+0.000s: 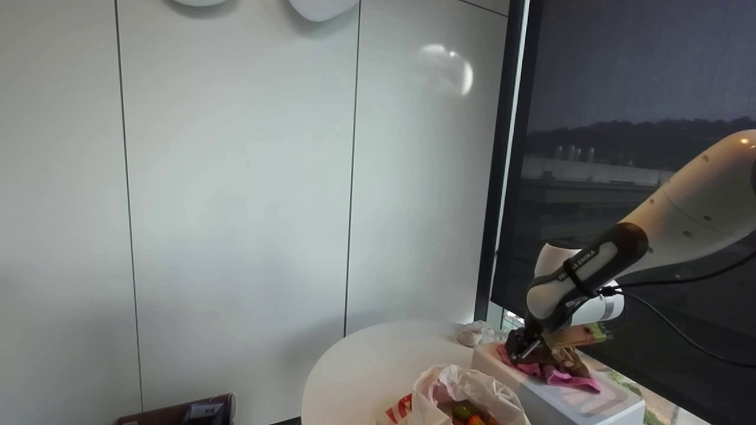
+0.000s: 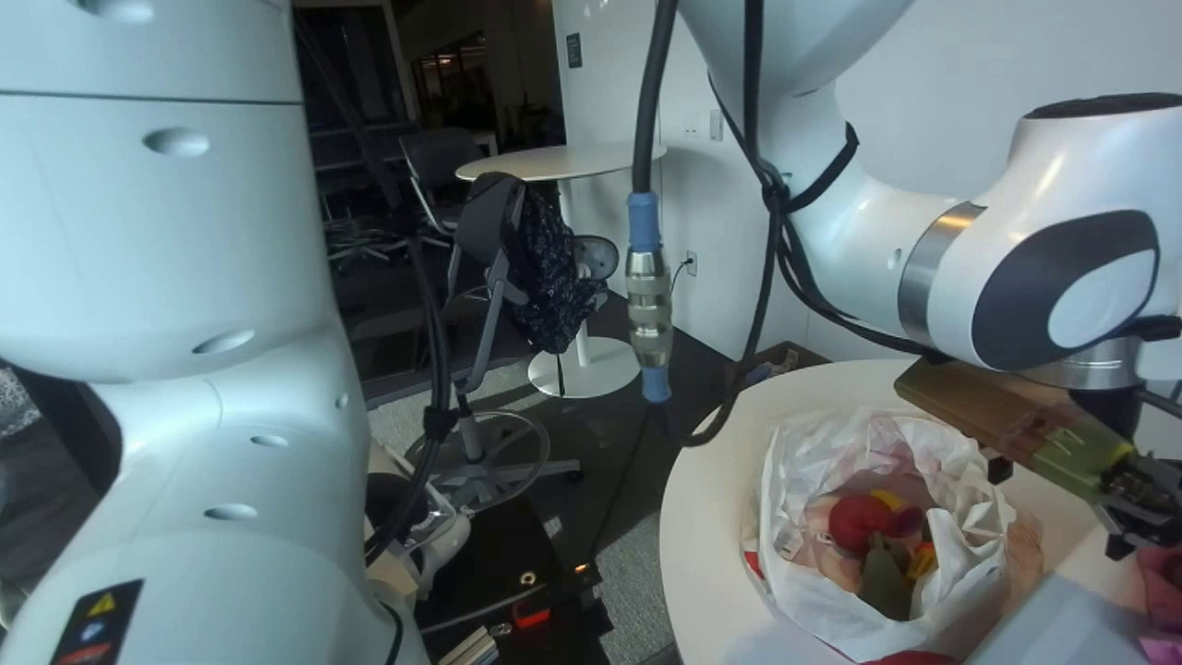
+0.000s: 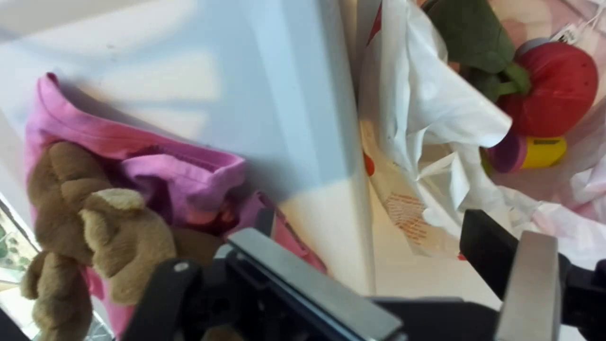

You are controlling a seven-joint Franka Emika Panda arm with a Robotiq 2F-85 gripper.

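Observation:
My gripper (image 3: 374,227) is open, its fingers wide apart, with nothing between them. It also shows in both exterior views (image 1: 522,347) (image 2: 1140,503). It hangs over the edge of a white box (image 3: 284,94). A pink cloth (image 3: 94,125) with a brown plush toy (image 3: 128,246) lies on the box, partly behind the left finger; whether that finger touches them I cannot tell. A white plastic bag (image 3: 416,90) stands beside the box, near the right finger. Inside it are a red plush (image 3: 558,90), a dark green plush (image 3: 473,38) and a yellow-purple item (image 3: 542,152).
The box and bag stand on a round white table (image 1: 348,366). A crumpled white item (image 1: 477,333) lies at its far edge. A window with a dark blind (image 1: 626,71) is beside the arm. A chair with a backpack (image 2: 545,268) and another round table (image 2: 554,164) stand behind.

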